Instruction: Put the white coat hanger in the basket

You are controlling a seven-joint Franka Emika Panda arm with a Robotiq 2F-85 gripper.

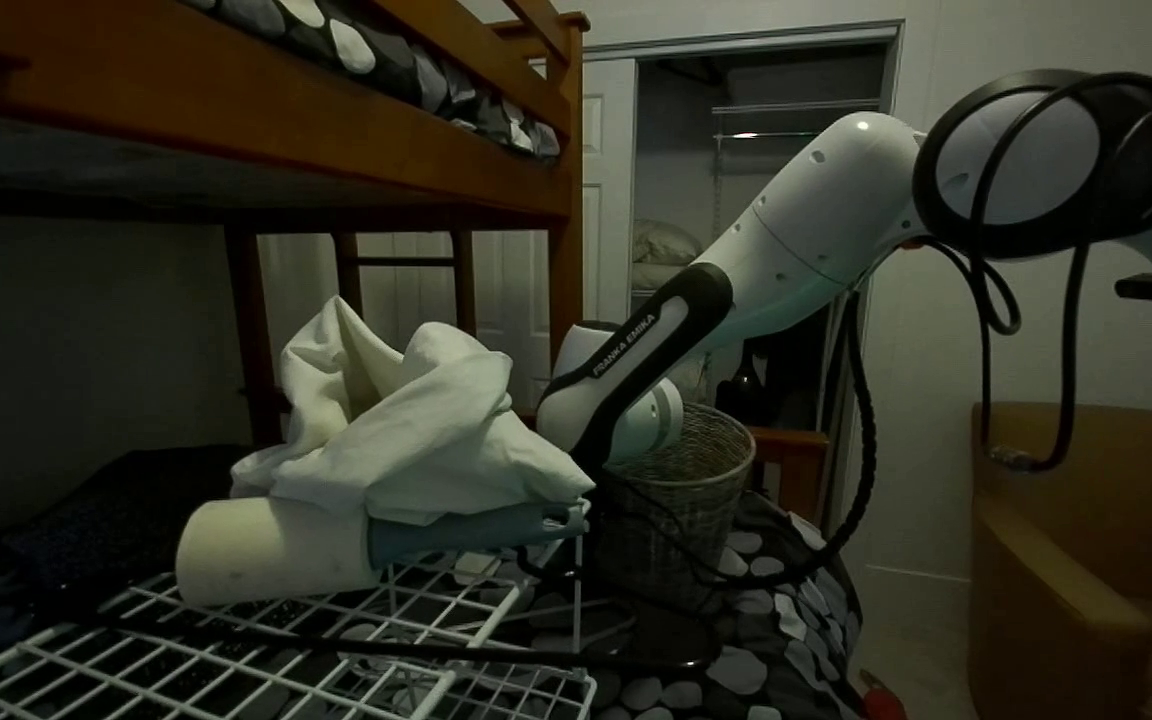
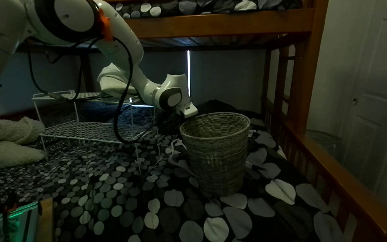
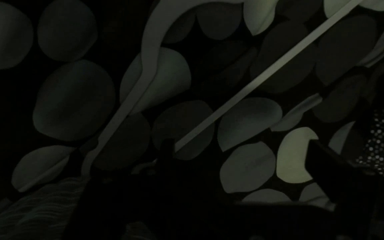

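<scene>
The white coat hanger (image 3: 150, 58) lies on the dotted bedspread in the wrist view, with a curved arm at upper left and a straight bar. The bar runs down to the left fingertip. Part of the hanger (image 2: 180, 163) shows beside the basket in an exterior view. The round woven basket (image 2: 215, 158) stands upright on the bed, also in an exterior view (image 1: 676, 530); its side (image 3: 38, 206) shows at lower left of the wrist view. My gripper (image 3: 240, 145) is open, its dark fingers apart above the bedspread. In both exterior views the fingers are hidden or too dark to make out.
A white wire rack (image 2: 86, 131) stands on the bed beside the arm. White cloth (image 1: 426, 430) and a cream roll (image 1: 276, 550) lie on it. The upper bunk (image 2: 223, 27) hangs overhead. A wooden bed rail (image 2: 334, 181) runs along one side. Black cable (image 1: 868, 420) loops from the arm.
</scene>
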